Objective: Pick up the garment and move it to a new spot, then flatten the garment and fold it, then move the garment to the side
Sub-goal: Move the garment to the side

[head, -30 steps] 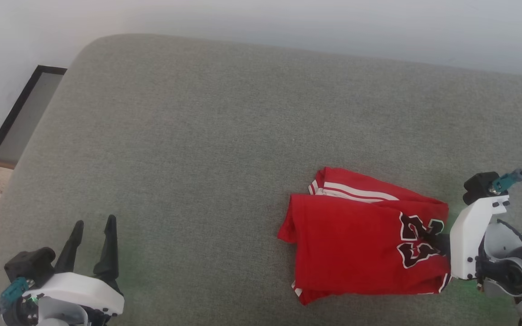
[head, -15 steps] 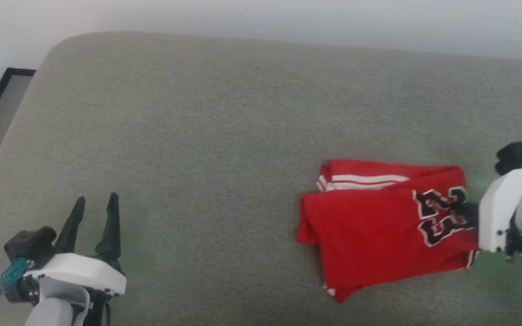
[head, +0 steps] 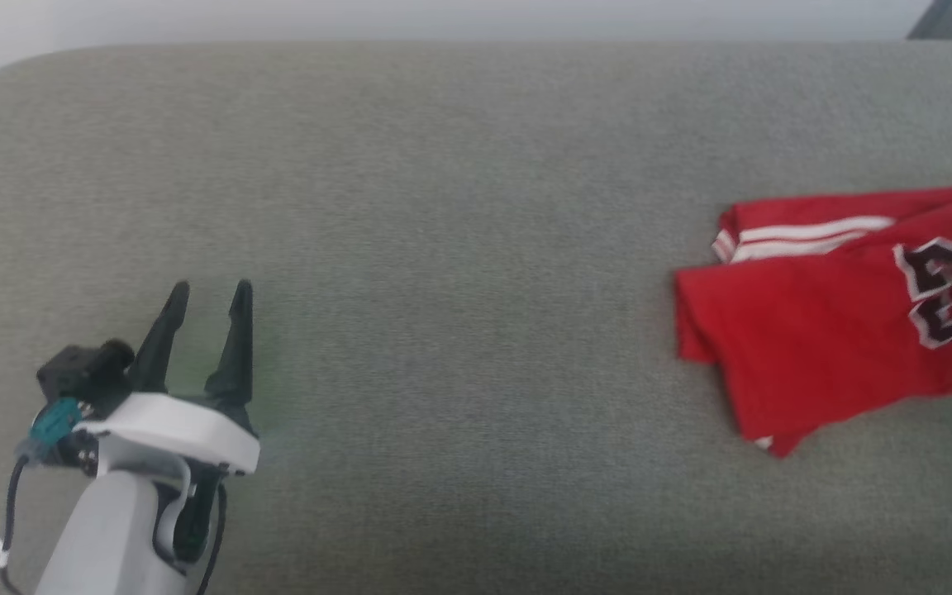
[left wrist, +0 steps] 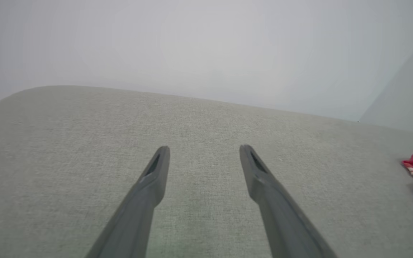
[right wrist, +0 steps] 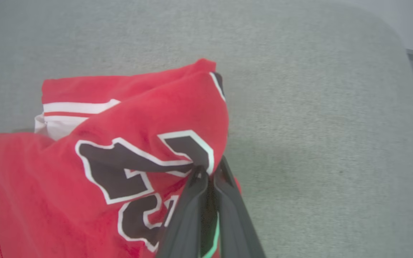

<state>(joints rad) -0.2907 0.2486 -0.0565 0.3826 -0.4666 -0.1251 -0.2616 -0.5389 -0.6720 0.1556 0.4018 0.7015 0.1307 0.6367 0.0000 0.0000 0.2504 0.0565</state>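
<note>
Garment (right wrist: 95, 157), folded into a red bundle, lies at the right end of the grey cushion (head: 459, 248), its numbered edge pinched tight between the closed fingers of the right gripper (right wrist: 208, 172). Well apart, far to the left, the left gripper (head: 211, 287) has its fingers spread, holding nothing.

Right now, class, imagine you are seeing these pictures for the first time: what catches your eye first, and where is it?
The folded red garment stands out, lying at the right edge of the plain grey cushion in the head view. In the right wrist view the right claw is shut on its fabric beside the black number. The left claw sits open at the lower left, holding nothing.
</note>
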